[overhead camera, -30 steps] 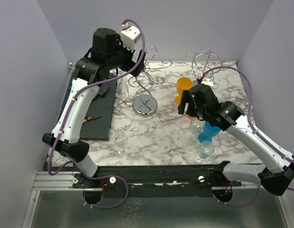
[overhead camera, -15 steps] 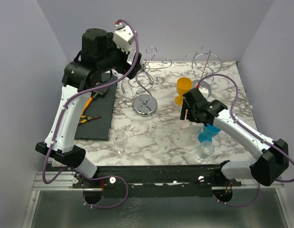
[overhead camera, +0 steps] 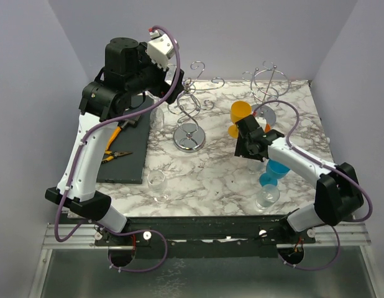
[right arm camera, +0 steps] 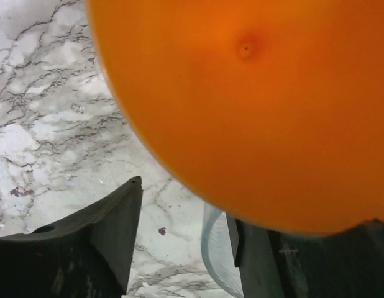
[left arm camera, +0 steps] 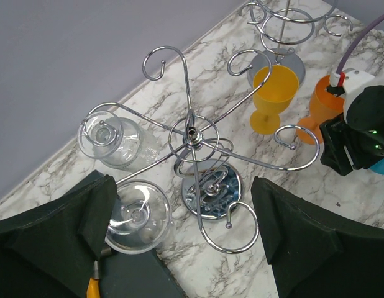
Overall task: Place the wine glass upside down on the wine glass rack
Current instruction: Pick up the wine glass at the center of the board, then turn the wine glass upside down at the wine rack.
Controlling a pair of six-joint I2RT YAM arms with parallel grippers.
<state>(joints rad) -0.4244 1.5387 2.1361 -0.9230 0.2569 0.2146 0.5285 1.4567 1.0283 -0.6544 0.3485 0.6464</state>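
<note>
Orange wine glass (right arm camera: 242, 93) being lined up by right gripper (overhead camera: 237, 136)
Glass is sitting on marble table (overhead camera: 204, 180) right of rack (overhead camera: 191, 105), just ahead of part-spread right fingers (right arm camera: 86, 248); grip cannot be told; left gripper (left arm camera: 184, 186) is being held wide open over rack

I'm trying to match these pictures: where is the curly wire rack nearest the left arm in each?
Top view: the rack stands just left of centre, toward the back.
Left wrist: the rack fills the middle.
Right wrist: not in it.
Shared landmark: the marble table.
</note>
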